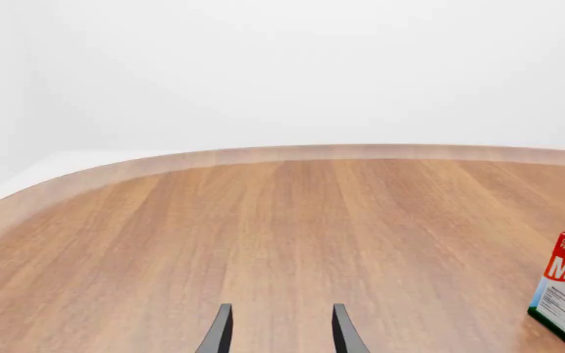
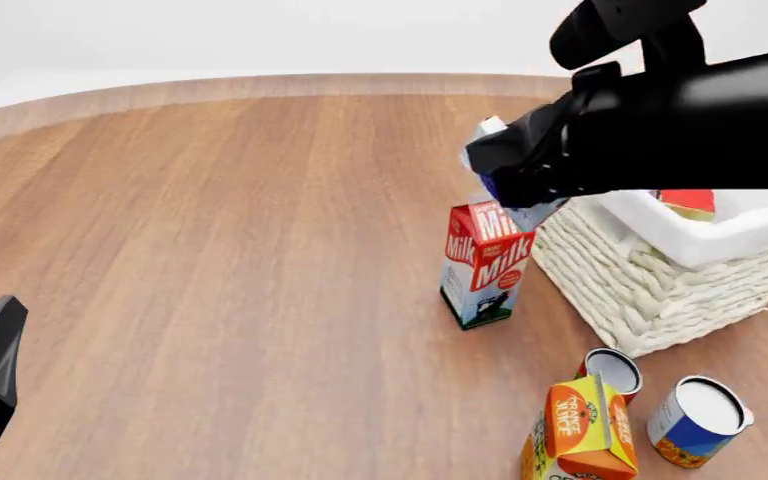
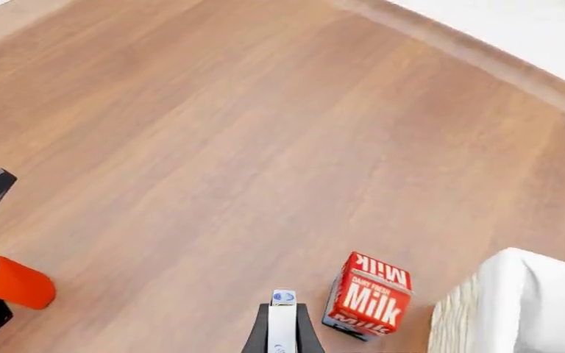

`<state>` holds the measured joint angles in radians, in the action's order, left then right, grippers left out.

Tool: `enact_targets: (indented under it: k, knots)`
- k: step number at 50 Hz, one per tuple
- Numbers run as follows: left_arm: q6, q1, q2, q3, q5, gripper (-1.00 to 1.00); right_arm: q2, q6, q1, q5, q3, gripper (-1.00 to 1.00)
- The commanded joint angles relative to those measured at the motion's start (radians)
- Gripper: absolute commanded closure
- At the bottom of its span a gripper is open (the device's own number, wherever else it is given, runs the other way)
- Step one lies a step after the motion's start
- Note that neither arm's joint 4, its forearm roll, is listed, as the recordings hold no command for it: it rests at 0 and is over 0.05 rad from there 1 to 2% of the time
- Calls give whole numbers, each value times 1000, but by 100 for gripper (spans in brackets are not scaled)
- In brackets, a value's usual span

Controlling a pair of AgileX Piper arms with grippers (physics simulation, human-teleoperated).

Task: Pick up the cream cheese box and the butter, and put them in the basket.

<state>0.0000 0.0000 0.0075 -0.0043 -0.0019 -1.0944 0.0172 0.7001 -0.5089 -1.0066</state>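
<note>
The right gripper is clamping the cream cheese box edge-on between its dark jaws, a thin white slab showing a blue oval mark; in the front view the box is sitting aloft at the 10 o'clock side of the basket, above the milk carton; the butter is lying in the basket, showing a red corner; the right arm is reaching in from 3 o'clock; the left gripper is hanging with jaws spread apart over the table.
</note>
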Motion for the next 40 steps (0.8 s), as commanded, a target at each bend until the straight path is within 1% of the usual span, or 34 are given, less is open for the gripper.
enact_targets:
  k: [1,6,7,9,20,26,31,33,40]
  knots:
    - [0,0,0,0,0,-100,54,38,-101,-29,-29,100]
    - [0,0,0,0,0,-100,65,42,-138,-37,-33,100]
    - [0,0,0,0,0,-100,70,54,-153,-41,-35,100]
    - [0,0,0,0,0,-100,75,48,-161,-48,-43,100]
    - [0,0,0,0,0,-100,121,71,-246,-105,-77,100]
    - [0,0,0,0,0,-100,143,60,-298,-140,-97,100]
    - [0,0,0,0,0,-100,138,54,-350,-139,-99,100]
    - [0,0,0,0,0,-100,137,43,-377,-136,-95,100]
    - [0,0,0,0,0,-100,127,35,-428,-137,-103,100]
